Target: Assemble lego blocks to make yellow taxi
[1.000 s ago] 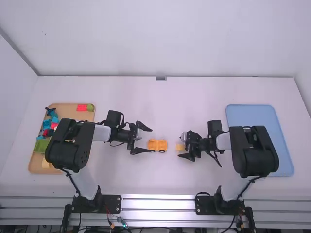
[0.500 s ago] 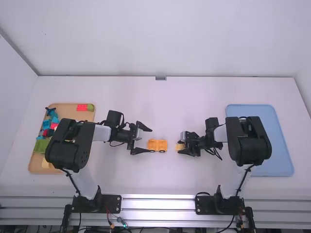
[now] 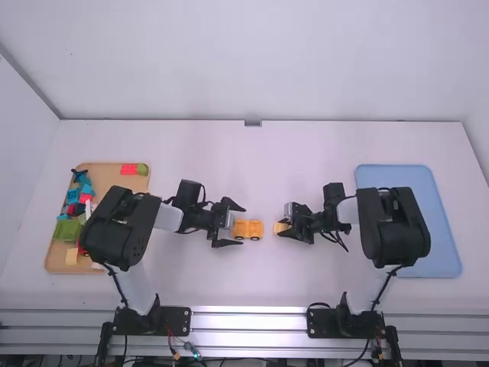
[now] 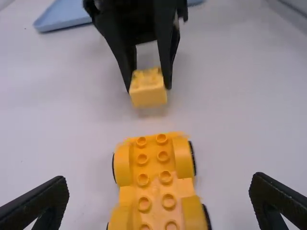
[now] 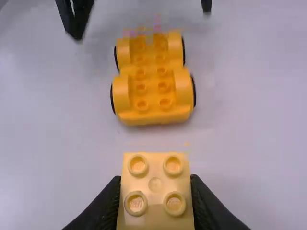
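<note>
the left claw (image 4: 159, 178), spread, has edged in to flank the wheeled base (image 4: 154, 190); the right claw (image 5: 156, 181) grips a yellow block (image 5: 155, 201), likely next to stack.

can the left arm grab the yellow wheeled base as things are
Probably yes: the left gripper is open, its fingers apart around one end of the wheeled base. The yellow brick in the right gripper is clear of the other end.
</note>
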You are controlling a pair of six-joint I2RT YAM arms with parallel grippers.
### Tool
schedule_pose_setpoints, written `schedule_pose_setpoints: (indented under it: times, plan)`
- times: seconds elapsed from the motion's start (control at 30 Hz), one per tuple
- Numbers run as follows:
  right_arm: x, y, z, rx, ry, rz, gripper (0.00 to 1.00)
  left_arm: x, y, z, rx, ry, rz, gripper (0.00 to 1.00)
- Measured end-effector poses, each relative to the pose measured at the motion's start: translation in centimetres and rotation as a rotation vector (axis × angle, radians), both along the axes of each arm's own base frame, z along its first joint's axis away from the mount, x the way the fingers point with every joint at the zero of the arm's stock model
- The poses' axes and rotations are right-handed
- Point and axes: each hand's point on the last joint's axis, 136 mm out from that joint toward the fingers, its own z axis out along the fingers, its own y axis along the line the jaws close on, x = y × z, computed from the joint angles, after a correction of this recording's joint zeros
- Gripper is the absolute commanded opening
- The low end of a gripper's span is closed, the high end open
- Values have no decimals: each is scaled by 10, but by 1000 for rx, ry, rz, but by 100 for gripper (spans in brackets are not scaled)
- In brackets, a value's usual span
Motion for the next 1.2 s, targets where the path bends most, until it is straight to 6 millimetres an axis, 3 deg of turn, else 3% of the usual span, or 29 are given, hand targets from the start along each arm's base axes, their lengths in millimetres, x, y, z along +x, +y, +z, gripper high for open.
schedule_pose_setpoints:
  times: [0.13, 0.23, 0.6, 0.73, 0.8, 1.03, 1.2]
  plan:
    - [0, 17, 25, 23, -60, 40, 16, 9, -4, -14, 2, 21, 47, 99]
    - [-4, 28, 32, 33, -83, 75, 16, 11, -3, -23, 6, 64, 70, 99]
    - [-8, 64, 31, 1, -105, 118, 11, 7, -7, -38, 44, 184, 70, 94]
    - [-11, 66, 27, -20, -80, 115, 11, 12, -13, -39, 41, 181, 56, 88]
    - [-8, 64, 27, -23, -79, 103, 11, 13, -13, -39, 43, 183, 57, 76]
    - [-11, 68, 23, -48, -83, 111, 7, 17, -14, -36, 35, 147, 60, 55]
    - [-8, 72, 22, -60, -96, 105, 6, 15, -14, -38, 38, 151, 60, 56]
